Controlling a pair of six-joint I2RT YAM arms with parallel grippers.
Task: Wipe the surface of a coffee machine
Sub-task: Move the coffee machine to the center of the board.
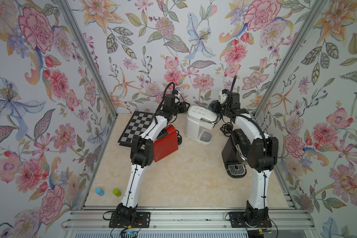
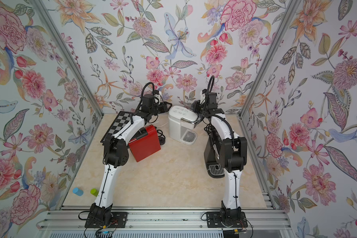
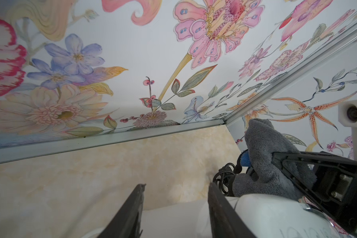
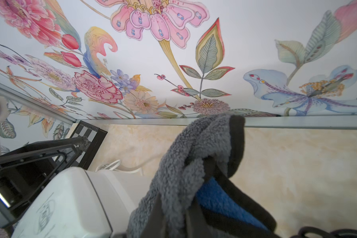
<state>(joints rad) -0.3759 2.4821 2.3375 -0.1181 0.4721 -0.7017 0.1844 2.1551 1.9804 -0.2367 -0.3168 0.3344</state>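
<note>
A white coffee machine stands at the back middle of the table, with dark scribbles on its top. My right gripper is shut on a grey and blue cloth, held at the right end of the machine's top. The cloth rests against the white lid. My left gripper sits at the machine's back left corner. Its fingers stand apart, with the white top between them. Whether they touch it I cannot tell.
A red coffee machine lies under my left arm, beside a chessboard. A black coffee machine stands under my right arm, with coiled cables behind it. Blue and green cylinders lie at the front left.
</note>
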